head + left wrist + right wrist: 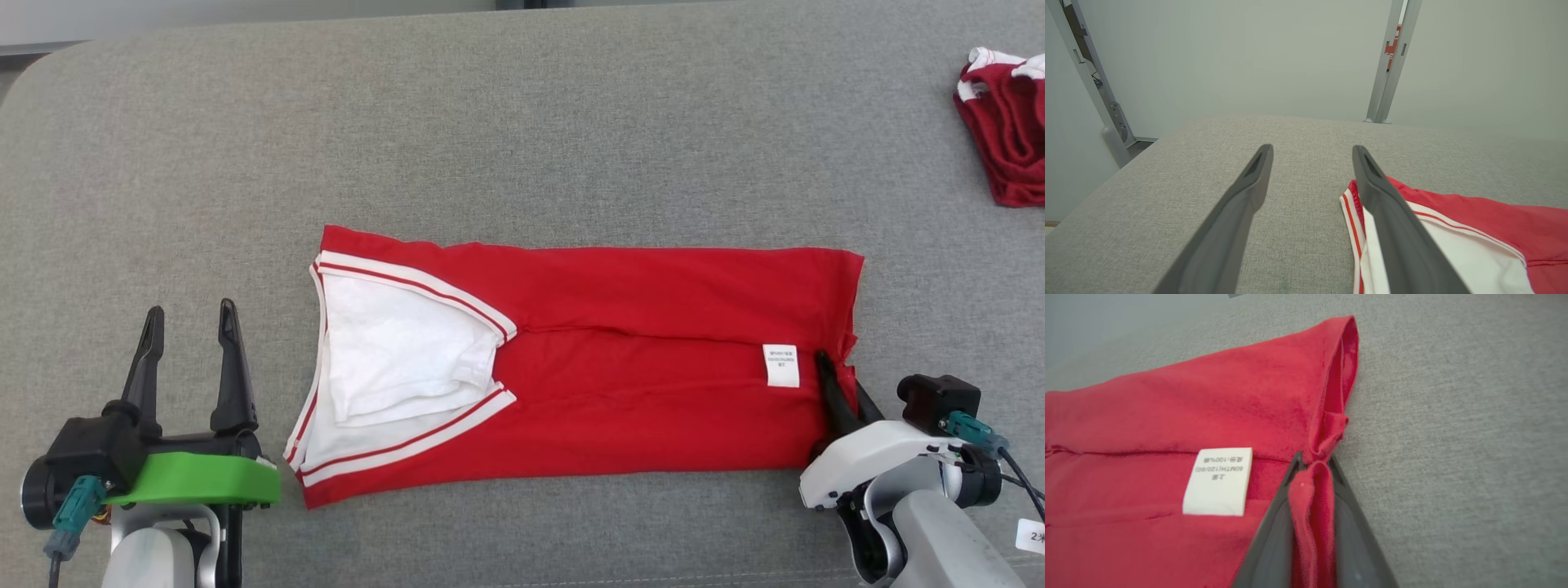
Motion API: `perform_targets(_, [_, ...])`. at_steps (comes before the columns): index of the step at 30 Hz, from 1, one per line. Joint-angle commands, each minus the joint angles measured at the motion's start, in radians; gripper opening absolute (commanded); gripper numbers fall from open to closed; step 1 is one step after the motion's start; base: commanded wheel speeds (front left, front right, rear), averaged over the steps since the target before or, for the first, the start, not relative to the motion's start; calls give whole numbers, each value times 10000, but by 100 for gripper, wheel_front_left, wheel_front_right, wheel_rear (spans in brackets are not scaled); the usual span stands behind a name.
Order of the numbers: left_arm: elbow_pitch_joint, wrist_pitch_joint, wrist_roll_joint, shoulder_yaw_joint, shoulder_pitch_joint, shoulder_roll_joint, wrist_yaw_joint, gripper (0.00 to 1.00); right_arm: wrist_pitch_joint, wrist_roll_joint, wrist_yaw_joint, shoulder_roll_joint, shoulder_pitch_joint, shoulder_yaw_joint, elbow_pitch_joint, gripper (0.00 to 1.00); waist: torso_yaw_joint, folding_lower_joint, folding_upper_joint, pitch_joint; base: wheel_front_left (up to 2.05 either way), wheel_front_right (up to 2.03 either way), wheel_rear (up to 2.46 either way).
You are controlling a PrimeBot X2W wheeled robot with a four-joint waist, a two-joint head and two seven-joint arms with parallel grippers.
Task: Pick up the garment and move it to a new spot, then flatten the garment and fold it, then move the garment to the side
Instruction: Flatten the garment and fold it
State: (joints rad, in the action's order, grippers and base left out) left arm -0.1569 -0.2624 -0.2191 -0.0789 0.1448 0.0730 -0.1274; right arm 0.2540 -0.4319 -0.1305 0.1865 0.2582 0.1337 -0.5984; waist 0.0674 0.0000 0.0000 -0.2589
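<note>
Because the red knit garment with white striped trim looks thin and limp, it will probably handle as light, soft and slightly stretchy. It has no stiffness to keep its shape once it is lifted. It lies near the middle of the grey woven cushion surface, folded lengthwise into a long band. Its white-lined neck end points to the robot's left and its hem end to the right. The right gripper is clenched on a bunched ridge of red cloth at the hem end, just beside the small white care label. The right wrist view shows that ridge squeezed between the two dark fingers. The left gripper is released, with its jaws spread wide and nothing between them, and sits just beside the neck end. Whether one finger touches the trim cannot be told. A sound hold would likely catch every layer at the hem, since a pinch on the top layer alone could peel the fold open. At the other end, the thicker striped edging seems the firmest place to grip. A darker red crumpled garment lies well apart at the far right.
</note>
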Motion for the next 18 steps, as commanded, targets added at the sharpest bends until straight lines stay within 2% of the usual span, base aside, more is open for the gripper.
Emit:
perform_targets(1, [-11,-26,172,-63,-178,-36,-35,100,-18,-104,-3,-20,-130,87,-184,0,-24,0,0,64,0,0,0])
perform_targets(6, [-38,-26,238,-79,-245,-17,-46,100,90,-267,11,337,138,-258,-294,0,-73,0,0,236,0,0,0])
perform_targets(13, [4,-24,258,-204,-435,54,-48,100,117,-283,8,1352,262,-1275,-293,0,-182,0,0,508,0,0,0])
perform_targets(18, [49,-26,243,-289,-544,45,-49,100,110,-148,7,1873,340,-1589,-131,0,-245,0,0,615,0,0,0])
